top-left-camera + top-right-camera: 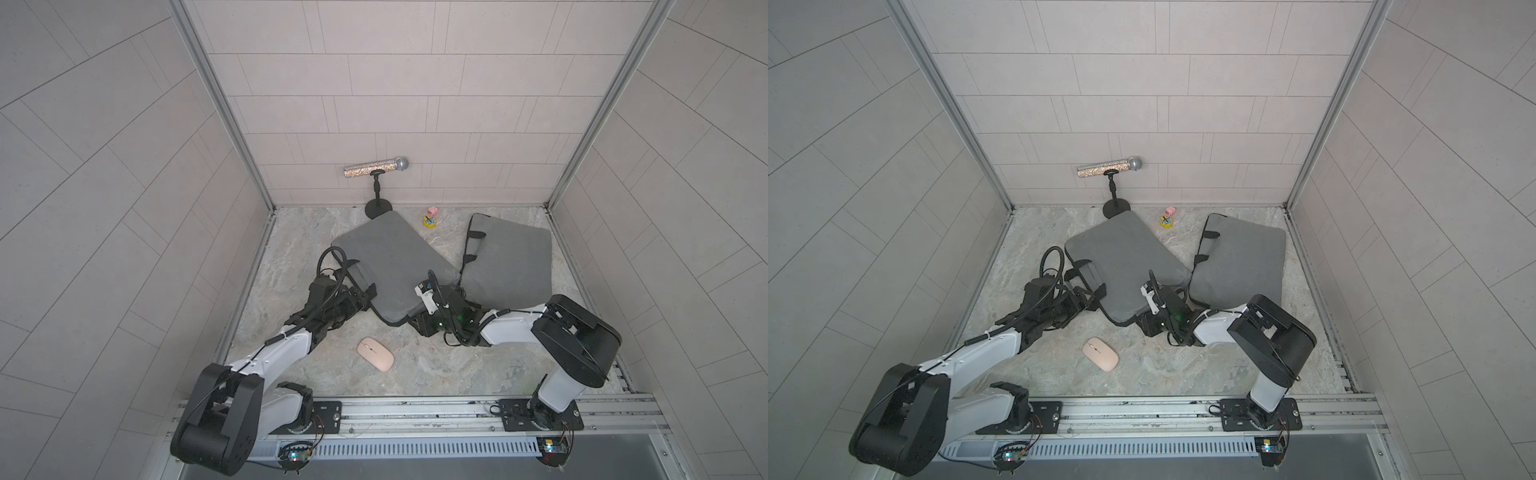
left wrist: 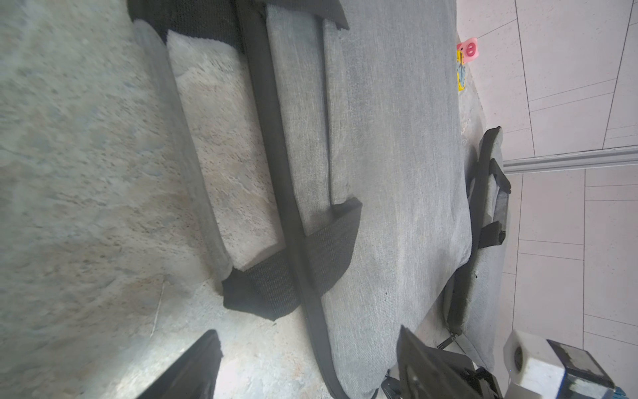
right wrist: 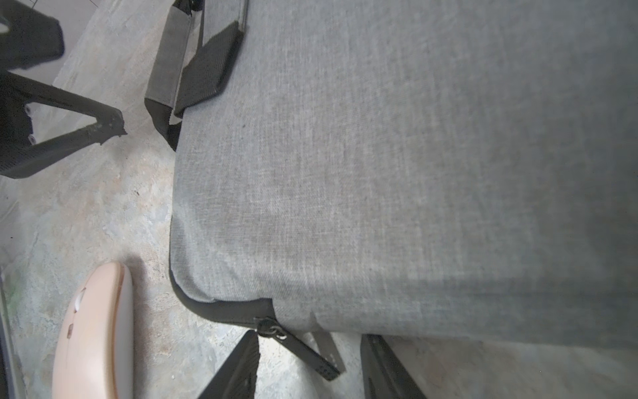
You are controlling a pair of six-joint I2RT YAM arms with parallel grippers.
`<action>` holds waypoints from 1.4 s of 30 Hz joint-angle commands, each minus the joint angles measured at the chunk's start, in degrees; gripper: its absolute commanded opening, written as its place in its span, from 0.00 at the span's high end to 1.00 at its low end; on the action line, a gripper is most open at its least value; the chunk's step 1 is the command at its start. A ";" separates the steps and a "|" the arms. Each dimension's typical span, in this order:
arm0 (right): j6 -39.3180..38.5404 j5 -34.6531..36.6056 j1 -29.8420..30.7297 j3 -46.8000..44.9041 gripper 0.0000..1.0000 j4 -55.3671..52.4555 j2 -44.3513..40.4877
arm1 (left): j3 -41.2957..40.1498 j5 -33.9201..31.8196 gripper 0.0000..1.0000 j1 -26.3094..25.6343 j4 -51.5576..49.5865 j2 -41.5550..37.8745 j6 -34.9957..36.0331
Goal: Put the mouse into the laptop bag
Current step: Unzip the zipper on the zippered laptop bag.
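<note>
A pink mouse (image 1: 375, 354) (image 1: 1099, 353) lies on the stone floor in front of the grey laptop bag (image 1: 386, 266) (image 1: 1121, 262), which lies flat in the middle. My left gripper (image 2: 310, 373) is open at the bag's handle side, with the bag's black-edged corner between its fingers (image 2: 193, 366). My right gripper (image 3: 310, 366) is open at the bag's near corner. The black zipper pull (image 3: 303, 352) lies loose between its fingers (image 3: 238, 369), touching neither. The mouse (image 3: 93, 335) shows beside that corner in the right wrist view.
A second grey bag (image 1: 511, 262) lies to the right, touching the first. At the back wall stand a glitter microphone on a black stand (image 1: 376, 166) and a small yellow and pink toy (image 1: 430, 218). Walls close in three sides; a metal rail (image 1: 415, 409) runs along the front.
</note>
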 commanded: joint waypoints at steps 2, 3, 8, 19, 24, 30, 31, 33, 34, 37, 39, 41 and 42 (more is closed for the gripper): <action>0.69 -2.41 0.07 -2.48 0.53 -4.42 1.85 | 0.17 -0.50 0.16 -0.27 -0.66 -0.86 0.73; 0.69 -2.52 0.07 -2.59 0.53 -4.34 1.97 | 0.16 -0.49 0.17 -0.33 -0.54 -0.87 0.70; 0.61 -4.00 0.15 -3.05 0.54 -2.98 2.86 | 0.07 -0.58 0.17 -0.26 -0.69 -0.98 0.59; 0.60 -2.69 0.15 -2.49 0.67 -3.23 5.51 | -0.19 -0.58 0.17 -0.27 -0.51 -1.09 0.52; 0.82 -2.69 0.15 -2.83 0.80 -2.57 5.60 | -0.37 -0.48 0.17 -0.31 -0.30 -1.26 0.40; 1.31 -2.69 0.10 -3.05 0.90 -2.40 5.38 | -0.53 -0.38 0.17 -0.27 -0.28 -1.63 0.40; 1.37 -2.69 0.16 -3.09 0.92 -2.46 5.28 | -0.57 -0.37 0.17 -0.29 -0.33 -1.59 0.36; 1.49 -2.29 0.08 -2.99 0.95 -2.95 4.70 | -0.63 -0.22 0.17 -0.29 -0.29 -1.67 0.30; 1.58 -1.81 0.09 -3.15 0.97 -3.45 4.24 | -0.68 0.01 0.17 -0.32 -0.32 -1.68 0.21; 1.55 0.70 0.15 -3.04 1.00 -5.93 2.07 | -1.10 1.09 0.17 -0.27 -0.24 -2.05 -0.40; 1.57 3.39 0.23 -2.83 1.00 -8.43 -0.12 | -2.12 2.06 0.17 -0.69 0.91 -2.82 -1.60; 1.70 6.23 0.24 -2.64 1.00 -11.26 -2.36 | -2.98 1.84 0.17 -2.23 1.93 -3.83 -2.74; 1.95 7.68 0.32 -2.51 1.00 -12.59 -3.45 | -3.13 1.07 0.17 -3.49 1.94 -4.48 -2.98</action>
